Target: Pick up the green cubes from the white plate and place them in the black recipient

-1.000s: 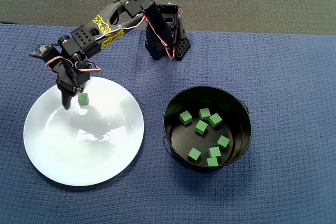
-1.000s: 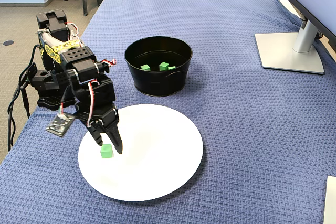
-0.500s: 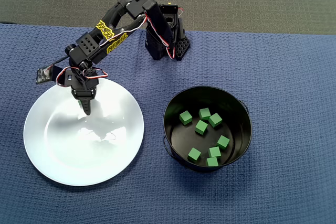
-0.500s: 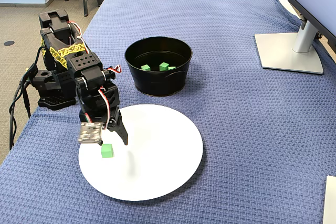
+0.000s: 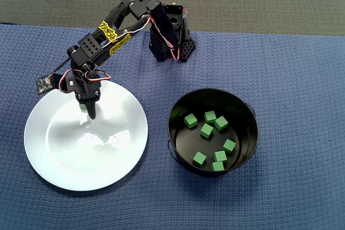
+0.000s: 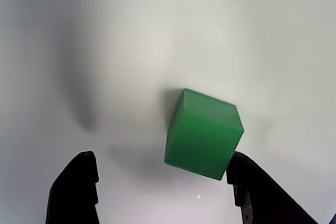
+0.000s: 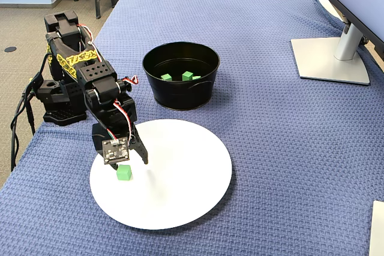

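Wrist view: one green cube (image 6: 203,134) lies on the white plate (image 6: 157,30), filling the centre of the frame, tilted so that one corner points to the lower right. Two black fingertips (image 6: 77,184) rise from the bottom edge, one at lower left and one at lower right. The right tip is just beside the cube's lower right corner; whether it touches cannot be told. The left tip stands clear of the cube, so the gripper (image 6: 160,187) is spread wider than the cube and holds nothing.

Fixed view: the same cube (image 7: 123,172) sits near the left rim of the plate (image 7: 180,196), directly below the gripper (image 7: 129,159), whose small circuit board faces the camera. The fingertips are hard to separate here. Behind the plate, at upper centre, stands the black pot (image 7: 180,75); its near wall hides most of the contents, and only three cubes (image 7: 188,75) show. A monitor stand (image 7: 331,57) occupies the upper right, cut off by the frame edge. A blue cloth (image 7: 282,148) covers the table.

Overhead view: the gripper (image 5: 89,109) covers the plate cube almost entirely, leaving a sliver of green beside it at the upper left of the plate (image 5: 81,154). The pot (image 5: 178,149), at right of centre and apart from the plate, is seen fully open from above, with eight cubes (image 5: 207,130) on its bottom. The arm's base (image 5: 172,39) stands at upper centre.
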Robot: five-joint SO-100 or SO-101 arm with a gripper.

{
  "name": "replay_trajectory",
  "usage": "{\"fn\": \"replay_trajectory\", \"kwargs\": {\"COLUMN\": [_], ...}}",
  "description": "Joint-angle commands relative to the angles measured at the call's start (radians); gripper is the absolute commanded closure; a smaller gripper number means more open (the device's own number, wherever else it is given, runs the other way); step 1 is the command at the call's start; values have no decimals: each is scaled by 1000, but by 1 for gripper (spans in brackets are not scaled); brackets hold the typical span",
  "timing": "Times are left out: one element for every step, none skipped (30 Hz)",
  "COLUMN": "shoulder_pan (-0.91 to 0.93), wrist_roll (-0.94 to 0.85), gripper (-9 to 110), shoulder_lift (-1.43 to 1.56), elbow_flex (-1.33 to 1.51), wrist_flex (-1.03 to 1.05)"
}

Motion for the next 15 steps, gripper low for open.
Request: {"fn": "replay_trajectory", "kwargs": {"shoulder_pan": [20,23,25,26,26,28,29,32,37,41,46,48,49,51,51], "wrist_roll": [-21,-21,-20,-17,-9,6,20,15,8,8,6,5,6,9,17], "gripper": [80,80,81,82,83,86,88,88,87,87,86,86,86,86,86], "shoulder_lift": [29,29,28,28,28,28,28,28,28,29,34,37,38,41,44], "elbow_flex": [-3,-3,-3,-2,-2,-2,-2,3,11,25,38,48,54,57,60], "wrist_flex": [-31,-32,-35,-35,-38,-49,-55,-55,-61,-75,-94,-106,-114,-118,-120]}}
